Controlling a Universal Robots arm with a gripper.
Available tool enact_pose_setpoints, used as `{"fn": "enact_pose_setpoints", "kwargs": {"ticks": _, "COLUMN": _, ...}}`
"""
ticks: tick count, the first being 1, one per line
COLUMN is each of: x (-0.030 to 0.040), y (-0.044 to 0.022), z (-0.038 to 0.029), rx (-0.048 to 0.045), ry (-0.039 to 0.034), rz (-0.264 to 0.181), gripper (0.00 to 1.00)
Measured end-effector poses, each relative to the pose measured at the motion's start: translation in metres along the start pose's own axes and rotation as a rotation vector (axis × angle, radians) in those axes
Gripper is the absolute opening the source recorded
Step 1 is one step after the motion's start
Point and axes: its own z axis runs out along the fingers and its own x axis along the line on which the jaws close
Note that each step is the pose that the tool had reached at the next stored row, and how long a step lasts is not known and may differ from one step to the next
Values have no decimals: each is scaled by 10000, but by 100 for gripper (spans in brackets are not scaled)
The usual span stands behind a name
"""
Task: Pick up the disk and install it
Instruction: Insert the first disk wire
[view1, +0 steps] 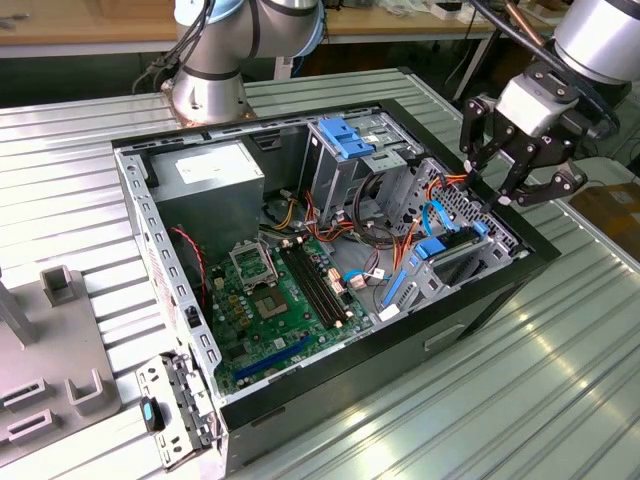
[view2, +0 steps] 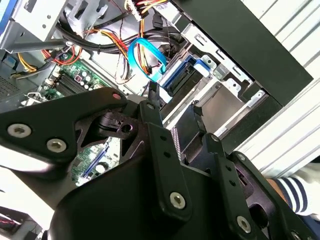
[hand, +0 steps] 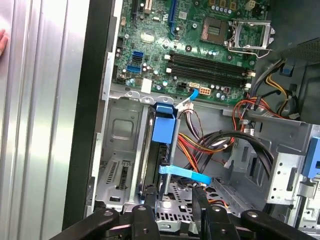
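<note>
One disk (view1: 448, 256) to handle. It is inside the open computer case (view1: 150, 230), standing on edge in the metal drive cage (hand: 120, 165) along the case's edge on the exterior view's right, well apart from the grey power supply (view1: 205, 175) at the far corner. In both wrist views it shows as a dark slab with a bright blue rail and a blue tab on its upper edge. Can't tell whether it is fully seated in the cage.

The gripper (view1: 490, 185) hangs over that same edge of the case, above the cage. Its fingers (view2: 151, 100) are spread with a clear gap between them and nothing in them. In the first wrist view the disk's upper edge lies just below the gap, nearer one finger. Touching or apart, can't tell.

A pale blue flat cable (hand: 185, 174) loops just beside the disk, and orange and black wires (hand: 210, 145) run close by. The green motherboard (view1: 280, 300) lies on the case floor next to the cage.

Handling, as I judge it:
- Stiff metal body, fairly heavy for its size. It won't bend, but it won't like a knock or a drop.
- The broad faces look smooth, so it may slip under a light pinch.
- The plastic rails and tabs look springy, so poor places to carry the weight.
- Best hold is across the thin way, pads on the two broad faces near mid-length, so it hangs level and stays clear of the cable.
- The cage walls are close on both sides, so there is little room for the fingers
</note>
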Motion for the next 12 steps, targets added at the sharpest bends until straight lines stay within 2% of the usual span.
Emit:
{"fn": "enact_pose_setpoints", "kwargs": {"ticks": 3, "x": -17, "y": -4, "z": 1, "rx": 0, "ry": 1, "rz": -1, "gripper": 42}}
{"fn": "enact_pose_setpoints", "kwargs": {"ticks": 5, "x": -140, "y": -34, "z": 14, "rx": -2, "ry": 0, "rz": -17, "gripper": 42}}
{"fn": "enact_pose_setpoints", "kwargs": {"ticks": 6, "x": -175, "y": -75, "z": 22, "rx": -6, "ry": -8, "rz": -76, "gripper": 42}}
{"fn": "enact_pose_setpoints", "kwargs": {"ticks": 7, "x": -191, "y": -113, "z": 27, "rx": -11, "ry": -13, "rz": -136, "gripper": 42}}
{"fn": "enact_pose_setpoints", "kwargs": {"ticks": 12, "x": -218, "y": -214, "z": 38, "rx": -31, "ry": -36, "rz": -379, "gripper": 42}}
